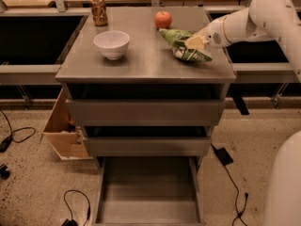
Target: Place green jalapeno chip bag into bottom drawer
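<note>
i work in what looks like a robot lab or test workshop: a grey metal drawer cabinet [146,60] stands on a speckled floor [28,182] where loose black cables [19,134] trail, a wooden box [63,140] sits beside it, metal workbenches [28,72] flank it, and my gripper [195,42] is over the cabinet top's right side

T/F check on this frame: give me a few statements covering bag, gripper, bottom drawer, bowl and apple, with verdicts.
1. The green jalapeno chip bag lies in the bottom drawer. False: it is on the cabinet top, with the gripper at it.
2. The bottom drawer is pulled open. True.
3. The white bowl is upside down. False: it stands upright, opening up.
4. The apple sits on the cabinet top, farther back than the bag. True.
</note>
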Motion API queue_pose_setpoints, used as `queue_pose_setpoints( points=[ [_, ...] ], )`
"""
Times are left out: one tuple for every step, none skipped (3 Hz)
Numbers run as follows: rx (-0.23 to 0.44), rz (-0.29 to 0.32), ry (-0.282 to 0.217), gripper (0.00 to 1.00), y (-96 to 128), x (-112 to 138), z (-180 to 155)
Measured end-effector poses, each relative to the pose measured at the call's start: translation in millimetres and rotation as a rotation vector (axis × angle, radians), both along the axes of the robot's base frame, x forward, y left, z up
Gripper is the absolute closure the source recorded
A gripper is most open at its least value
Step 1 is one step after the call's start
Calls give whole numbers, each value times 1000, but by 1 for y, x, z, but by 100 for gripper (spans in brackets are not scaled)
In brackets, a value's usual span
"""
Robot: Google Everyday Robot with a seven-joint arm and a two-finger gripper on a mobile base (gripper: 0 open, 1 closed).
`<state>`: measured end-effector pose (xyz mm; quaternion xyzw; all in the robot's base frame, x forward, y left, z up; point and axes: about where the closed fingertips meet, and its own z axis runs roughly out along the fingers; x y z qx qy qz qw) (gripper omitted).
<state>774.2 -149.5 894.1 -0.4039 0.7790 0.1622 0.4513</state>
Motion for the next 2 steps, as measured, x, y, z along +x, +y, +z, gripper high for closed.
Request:
queue_pose_setpoints(
  points=[
    [-89,48,-18,100,-10,-34,40],
    [-173,100,30,100,-32,-88,66]
  ],
)
